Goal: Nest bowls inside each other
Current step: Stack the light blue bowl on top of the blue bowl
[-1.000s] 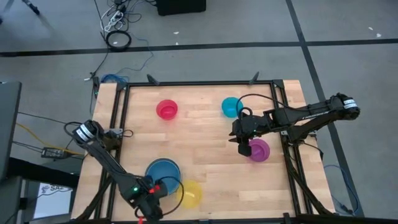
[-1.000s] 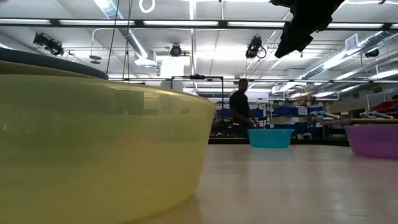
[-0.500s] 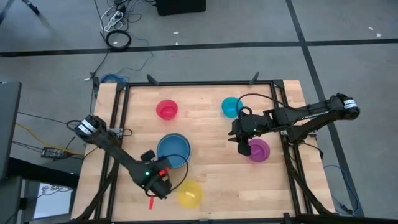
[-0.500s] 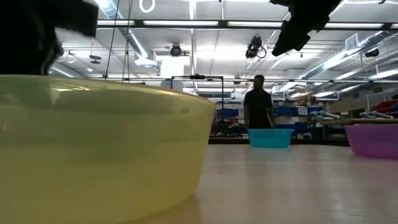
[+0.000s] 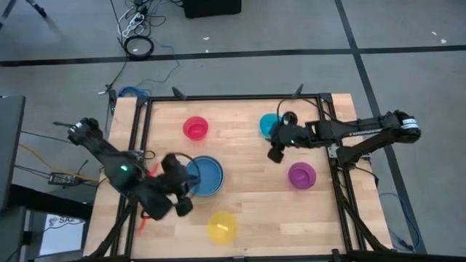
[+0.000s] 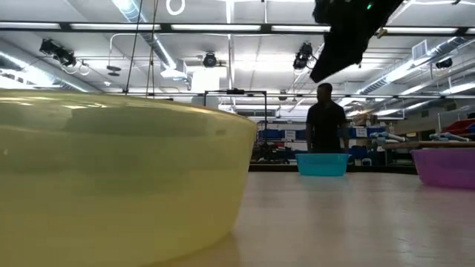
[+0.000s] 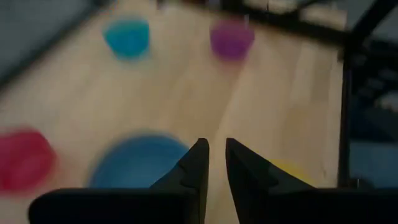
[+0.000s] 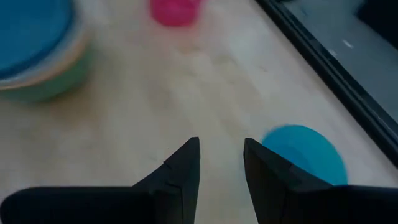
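Over a wooden worktop, the left gripper hangs just beside the stack of bowls, whose blue top bowl sits a little left of the worktop's centre. Its fingers stand a narrow slit apart and grip nothing.

The right gripper hovers just beside the cyan bowl near the far edge, fingers parted on air, the bowl lying off to one side of them in the right wrist view.

The purple bowl sits by the right edge, the yellow bowl close to the near edge and the pink-red bowl toward the far left, all upright and well apart. In the right wrist view, paler rims show beneath the blue one, so the larger bowls appear already nested.

Yellow looks next in size, and the left arm is plainly the nearer to it; the bowl lies toward the near edge from that gripper, round and open-mouthed, with no long axis to line up on.

A person stands in the room beyond.
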Available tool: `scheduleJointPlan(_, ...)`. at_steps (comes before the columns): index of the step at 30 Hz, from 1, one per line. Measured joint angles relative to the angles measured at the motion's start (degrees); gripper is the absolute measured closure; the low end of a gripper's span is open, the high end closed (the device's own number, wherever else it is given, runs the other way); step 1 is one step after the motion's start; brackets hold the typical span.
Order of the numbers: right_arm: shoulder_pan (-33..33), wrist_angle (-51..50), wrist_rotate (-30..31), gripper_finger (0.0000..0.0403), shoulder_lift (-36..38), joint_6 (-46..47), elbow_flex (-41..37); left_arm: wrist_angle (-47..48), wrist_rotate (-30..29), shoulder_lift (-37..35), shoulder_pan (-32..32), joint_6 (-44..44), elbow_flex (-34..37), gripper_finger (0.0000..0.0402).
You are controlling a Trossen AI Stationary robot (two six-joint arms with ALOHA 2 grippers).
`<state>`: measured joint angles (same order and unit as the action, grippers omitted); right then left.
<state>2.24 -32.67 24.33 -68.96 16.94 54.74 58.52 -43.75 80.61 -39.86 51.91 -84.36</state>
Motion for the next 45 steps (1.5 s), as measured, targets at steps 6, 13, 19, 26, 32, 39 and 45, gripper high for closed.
scheduleJointPlan(6, -9.3, -2.3, -1.5, 0.0288, -8.1, -1.6, 2.2, 0.3, -15.5, -4.0, 0.2, -9.7, -1.3, 0.0337)
scheduleJointPlan(13, -17.0, -4.9, -8.3, 0.028, -20.7, -2.0, 6.4, 5.9, -26.2, -6.1, 2.1, -9.6, -1.3, 0.0337)
scheduleJointPlan(19, -19.5, -4.7, -10.0, 0.0271, -27.7, -2.4, 9.4, 7.3, -26.3, -6.1, 3.8, -9.4, -0.7, 0.0337)
scheduleJointPlan(26, -21.4, -4.3, -12.0, 0.0257, -31.9, -2.1, 10.2, 7.5, -26.1, -6.1, 4.3, -6.5, 1.6, 0.0337)
scheduleJointPlan(32, -22.6, -3.4, -12.6, 0.0258, -35.9, -2.3, 10.2, 7.5, -26.1, -6.1, 4.3, -3.3, 4.2, 0.0337)
scheduleJointPlan(39, -21.9, -2.4, -15.2, 0.0344, -37.6, -6.9, 10.2, 7.5, -26.1, -6.0, 4.2, 2.6, 5.8, 0.0337)
scheduleJointPlan(45, -17.4, -3.0, -10.8, 0.0398, -33.6, -6.9, 10.1, 6.7, -26.1, -6.0, 4.2, 2.8, 6.0, 0.0337)
